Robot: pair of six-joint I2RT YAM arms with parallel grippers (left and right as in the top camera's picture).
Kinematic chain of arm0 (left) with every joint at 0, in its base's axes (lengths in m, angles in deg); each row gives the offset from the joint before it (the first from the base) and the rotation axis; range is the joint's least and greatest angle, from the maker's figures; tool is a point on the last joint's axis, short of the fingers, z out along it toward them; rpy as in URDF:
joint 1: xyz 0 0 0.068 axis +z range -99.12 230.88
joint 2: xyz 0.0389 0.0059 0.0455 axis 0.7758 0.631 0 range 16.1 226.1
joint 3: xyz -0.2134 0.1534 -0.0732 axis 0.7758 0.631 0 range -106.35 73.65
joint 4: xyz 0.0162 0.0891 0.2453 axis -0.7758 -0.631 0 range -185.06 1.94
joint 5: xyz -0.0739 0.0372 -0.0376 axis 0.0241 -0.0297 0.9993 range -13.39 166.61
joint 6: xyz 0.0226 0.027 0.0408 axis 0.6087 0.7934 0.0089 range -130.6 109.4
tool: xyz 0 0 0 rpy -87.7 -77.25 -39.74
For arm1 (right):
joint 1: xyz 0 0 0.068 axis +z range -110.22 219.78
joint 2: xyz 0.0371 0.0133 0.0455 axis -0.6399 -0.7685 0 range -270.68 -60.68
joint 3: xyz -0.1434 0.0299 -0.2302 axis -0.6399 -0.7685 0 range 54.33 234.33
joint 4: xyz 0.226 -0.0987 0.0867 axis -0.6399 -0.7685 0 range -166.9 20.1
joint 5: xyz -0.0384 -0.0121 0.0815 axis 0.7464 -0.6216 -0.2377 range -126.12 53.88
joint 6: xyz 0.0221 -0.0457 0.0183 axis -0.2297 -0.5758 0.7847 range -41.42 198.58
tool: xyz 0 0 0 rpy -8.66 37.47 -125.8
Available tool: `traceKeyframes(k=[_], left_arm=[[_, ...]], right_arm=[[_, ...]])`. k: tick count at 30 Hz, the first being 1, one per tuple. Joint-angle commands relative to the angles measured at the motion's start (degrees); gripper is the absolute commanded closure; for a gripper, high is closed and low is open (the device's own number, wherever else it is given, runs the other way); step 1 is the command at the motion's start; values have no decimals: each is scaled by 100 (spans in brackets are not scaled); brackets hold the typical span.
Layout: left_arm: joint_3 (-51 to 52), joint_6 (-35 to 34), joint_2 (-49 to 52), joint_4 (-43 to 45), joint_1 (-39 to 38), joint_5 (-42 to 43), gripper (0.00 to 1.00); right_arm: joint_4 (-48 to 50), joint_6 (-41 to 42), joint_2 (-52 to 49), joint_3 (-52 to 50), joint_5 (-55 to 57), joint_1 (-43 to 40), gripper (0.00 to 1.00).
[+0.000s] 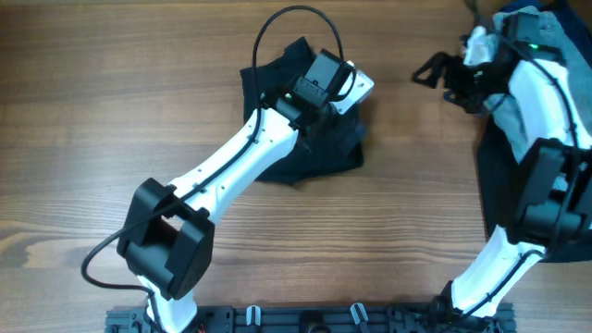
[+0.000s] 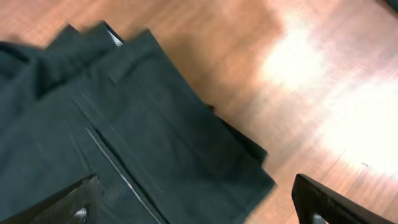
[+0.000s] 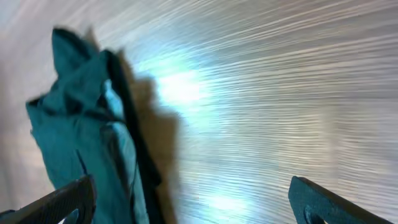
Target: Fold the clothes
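My left gripper (image 2: 196,182) hangs over the pair of plain black fabric shorts (image 1: 324,155), its two dark fingers (image 2: 69,202) spread wide apart, with nothing pinched between them. From my left wrist I see the shorts lying flat in stacked layers, with a stitched seam running across the top one and one corner reaching out onto the bare wood. From overhead, the shorts form a small dark bundle on the brown wooden table (image 1: 120,92), a little above its middle, and my left arm crosses over them from the lower left, covering their centre. My right gripper (image 3: 189,186) is well apart from the shorts, off to their right near the far edge of the table. It too is wide open and holds nothing; bare wood grain and some cloth show between its fingers. At the left of my right wrist view sits a crumpled heap of cloth with a blue-green tint, and I cannot tell for sure which garment it is. A light-blue denim garment (image 1: 555,23) lies in the far right corner, and a larger black cloth (image 1: 504,176) lies along the right edge under my right arm.
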Motion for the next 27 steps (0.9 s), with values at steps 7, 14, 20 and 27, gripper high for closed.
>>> traceKeyframes(k=[7,14,20,27], left_arm=[[-15,109,1167,369,-579,-831,3],[-15,116,1270,258,-911,-763,0],[-17,87,1871,157,-903,-953,10],[-17,-214,1928,437,-804,-1880,52]], right_arm=[[50,170,188,138,61,-61,1],[50,48,186,138,61,-55,1],[44,17,186,138,61,-55,1],[66,13,186,138,59,-55,1]])
